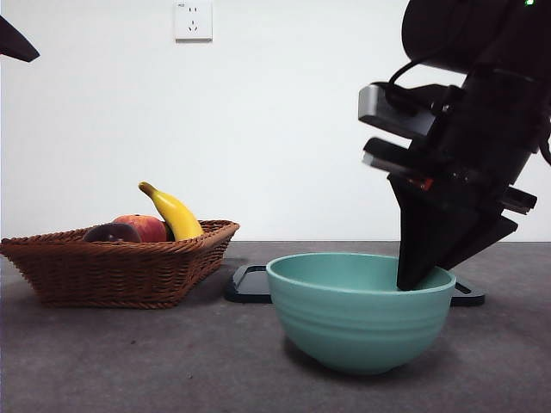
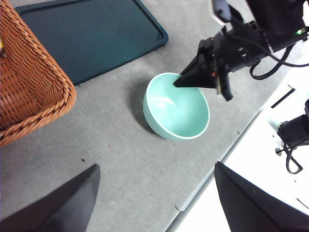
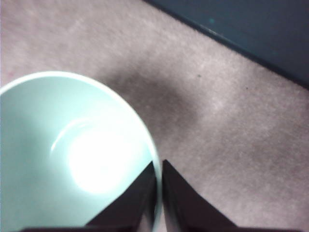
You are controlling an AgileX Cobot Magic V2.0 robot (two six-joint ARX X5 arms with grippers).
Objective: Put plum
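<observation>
The plum [image 1: 110, 233] is mostly hidden behind the basket [image 1: 120, 271] rim, only its dark top being seen (beside the red fruit [image 1: 146, 227]). The tray [image 1: 251, 284] is largely blocked by the bowl [image 1: 360, 314]. The right gripper [image 1: 411, 280] tips are partly concealed by the bowl's wall; the bowl's rim is cut off in the right wrist view.

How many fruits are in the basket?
3. The banana sticks up at the back of the basket, the red-orange fruit sits beside it, and the dark plum is in front. More may be hidden below the rim.
</observation>
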